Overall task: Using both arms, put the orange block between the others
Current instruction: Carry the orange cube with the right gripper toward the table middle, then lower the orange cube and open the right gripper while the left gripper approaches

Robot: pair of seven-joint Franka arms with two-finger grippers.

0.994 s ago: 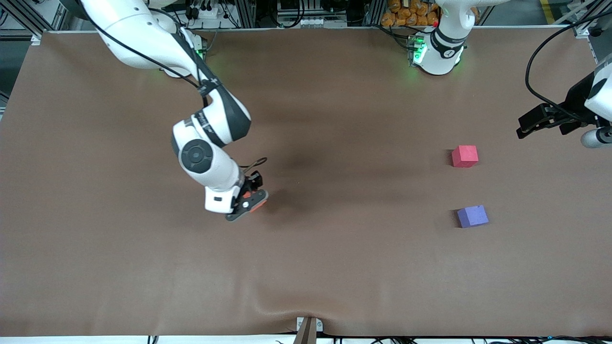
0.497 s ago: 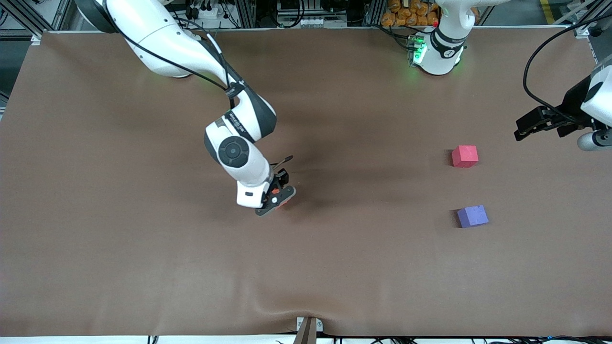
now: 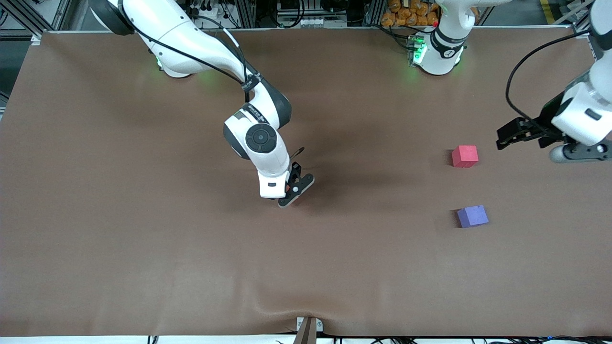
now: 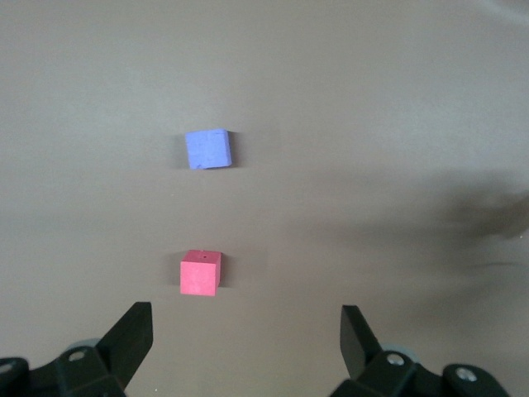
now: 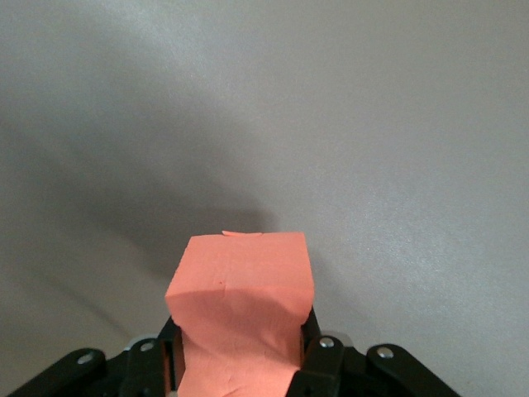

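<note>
Carrying the orange block [image 5: 240, 310] over the middle of the tabletop [image 3: 143, 248] right now, clamped tight in the right hand [image 3: 292, 193], foam visibly squished between the pads in the right wrist view. Barely visible from the front camera, just a sliver of orange peeking under the fingers. So pickup looks done, delivery not yet. Still well apart from the others, which sit toward the left arm's end of the tabletop: pinkish-red cube [image 3: 464, 156] farther from the front camera, purple-blue cube [image 3: 472, 216] nearer to it, with a bare gap between them that looks roomy enough for one more cube. Left hand [image 3: 519, 134] up over the tabletop just beside the pinkish-red cube, released and spread wide, gripping nothing, both cubes framed between its fingertips in the left wrist view. Probably lining up for a handover or a pick-up once the block gets set down within reach, since the job calls for both arms, but only guessing there. Left to do: handoff plus final placement in the gap. Containers: none anywhere, just loose cubes on brown cloth.
</note>
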